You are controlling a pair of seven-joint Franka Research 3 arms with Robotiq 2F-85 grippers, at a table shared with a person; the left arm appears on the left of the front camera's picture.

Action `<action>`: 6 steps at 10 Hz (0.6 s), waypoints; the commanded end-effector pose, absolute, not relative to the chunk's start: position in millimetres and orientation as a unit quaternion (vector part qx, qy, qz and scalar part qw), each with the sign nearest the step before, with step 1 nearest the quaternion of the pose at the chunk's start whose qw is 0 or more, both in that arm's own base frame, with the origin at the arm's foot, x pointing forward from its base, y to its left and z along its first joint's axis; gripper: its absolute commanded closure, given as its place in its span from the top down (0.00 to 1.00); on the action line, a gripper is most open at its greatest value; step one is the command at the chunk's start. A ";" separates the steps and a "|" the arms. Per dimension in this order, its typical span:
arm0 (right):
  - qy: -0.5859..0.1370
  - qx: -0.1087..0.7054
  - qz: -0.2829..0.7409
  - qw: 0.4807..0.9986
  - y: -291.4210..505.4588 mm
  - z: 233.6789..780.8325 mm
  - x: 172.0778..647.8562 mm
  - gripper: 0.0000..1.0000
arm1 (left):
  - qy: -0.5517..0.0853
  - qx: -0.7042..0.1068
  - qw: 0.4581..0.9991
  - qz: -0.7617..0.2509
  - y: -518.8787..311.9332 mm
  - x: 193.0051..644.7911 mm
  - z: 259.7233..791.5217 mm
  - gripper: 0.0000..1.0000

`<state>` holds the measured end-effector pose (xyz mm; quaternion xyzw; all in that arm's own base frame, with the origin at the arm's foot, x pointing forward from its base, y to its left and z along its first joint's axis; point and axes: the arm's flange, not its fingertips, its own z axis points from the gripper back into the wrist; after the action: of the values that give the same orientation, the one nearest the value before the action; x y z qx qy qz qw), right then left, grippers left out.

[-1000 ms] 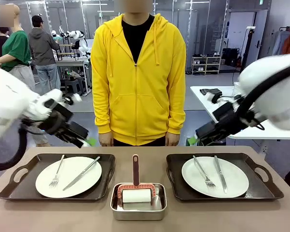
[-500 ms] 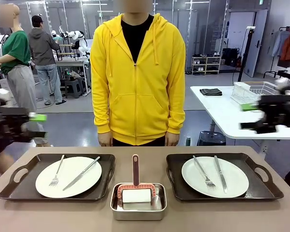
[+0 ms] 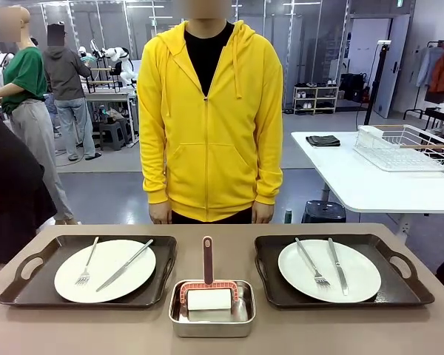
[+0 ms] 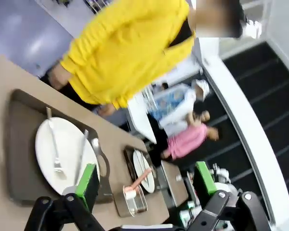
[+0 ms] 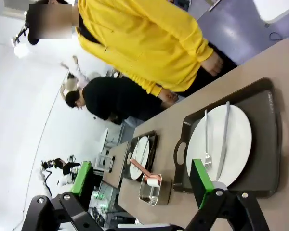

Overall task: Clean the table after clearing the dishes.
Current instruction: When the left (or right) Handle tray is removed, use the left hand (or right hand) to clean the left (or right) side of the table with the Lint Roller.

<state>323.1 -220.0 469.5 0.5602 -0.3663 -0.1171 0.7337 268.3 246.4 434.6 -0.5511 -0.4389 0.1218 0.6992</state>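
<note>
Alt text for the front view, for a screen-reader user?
On the beige table, a left tray and right tray each carry a white plate with fork and knife (left plate, right plate); a steel pan with a white roller sits between them. A person in a yellow hoodie stands at the far side, arms down.

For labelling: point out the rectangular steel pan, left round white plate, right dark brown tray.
Rectangular steel pan (image 3: 211,329): front view, near wall.
Left round white plate (image 3: 118,287): front view, bare near part.
Right dark brown tray (image 3: 397,290): front view, bare floor.
</note>
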 end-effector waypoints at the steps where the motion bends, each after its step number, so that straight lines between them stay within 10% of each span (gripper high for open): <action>1: -0.376 0.562 -0.135 0.724 -207.4 477.1 314.6 1.00 | -0.451 -0.538 0.694 0.161 242.1 255.3 420.0 1.00; 6: -0.374 0.557 -0.124 0.731 -224.6 471.1 315.9 1.00 | -0.448 -0.542 0.695 0.149 262.2 255.7 427.3 1.00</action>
<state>317.5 -222.2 468.2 0.5546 -0.3711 -0.1261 0.7340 258.4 261.5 422.7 -0.5401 -0.4405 0.1534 0.7005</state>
